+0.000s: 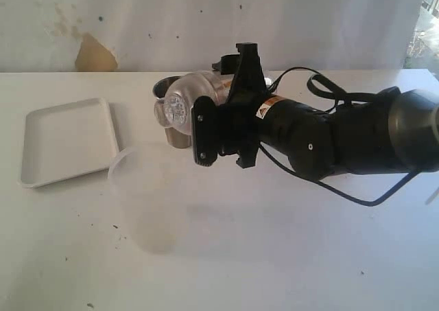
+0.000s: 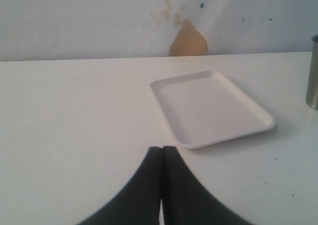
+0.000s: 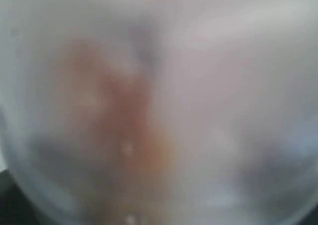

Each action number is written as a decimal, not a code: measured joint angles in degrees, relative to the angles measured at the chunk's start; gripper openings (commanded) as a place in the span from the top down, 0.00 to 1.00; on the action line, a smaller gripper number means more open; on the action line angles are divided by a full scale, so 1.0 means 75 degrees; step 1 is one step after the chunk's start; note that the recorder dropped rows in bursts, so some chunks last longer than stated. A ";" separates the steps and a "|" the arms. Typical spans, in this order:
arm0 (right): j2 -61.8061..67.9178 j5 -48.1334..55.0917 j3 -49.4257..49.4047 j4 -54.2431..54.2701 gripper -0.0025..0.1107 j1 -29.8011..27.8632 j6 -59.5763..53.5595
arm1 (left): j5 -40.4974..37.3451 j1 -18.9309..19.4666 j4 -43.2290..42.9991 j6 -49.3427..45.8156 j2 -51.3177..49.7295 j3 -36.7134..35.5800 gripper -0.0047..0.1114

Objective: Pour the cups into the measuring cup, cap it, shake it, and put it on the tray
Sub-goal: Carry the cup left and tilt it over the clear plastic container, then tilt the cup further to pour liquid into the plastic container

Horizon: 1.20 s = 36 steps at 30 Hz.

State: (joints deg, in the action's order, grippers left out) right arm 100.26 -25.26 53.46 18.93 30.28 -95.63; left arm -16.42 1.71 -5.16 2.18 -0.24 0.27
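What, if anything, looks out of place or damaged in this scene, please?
The clear measuring cup is held sideways in the right gripper, rounded base toward the tray. A brown patch mars the wall, seemingly peeled paint.

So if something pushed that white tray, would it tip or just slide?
The tray lies flat and wide with a low rim, so it would probably slide, not tip. It looks thin and empty, so likely light. Its smooth surface may be slippery to grip.

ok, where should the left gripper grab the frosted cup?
Probably mid-wall of the frosted cup, jaws level, coming from its near side in the exterior view: it stands upright, mouth up, and the tray and right arm crowd its far side.
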 measured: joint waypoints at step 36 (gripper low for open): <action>0.0000 -0.1088 0.0000 -0.0769 0.98 0.0000 -0.2110 | 0.0000 0.0000 0.0000 0.0000 0.0000 0.0000 0.96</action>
State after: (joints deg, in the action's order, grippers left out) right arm 100.26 -33.42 53.46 13.16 30.28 -111.45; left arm -16.42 1.71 -5.16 2.18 -0.24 0.27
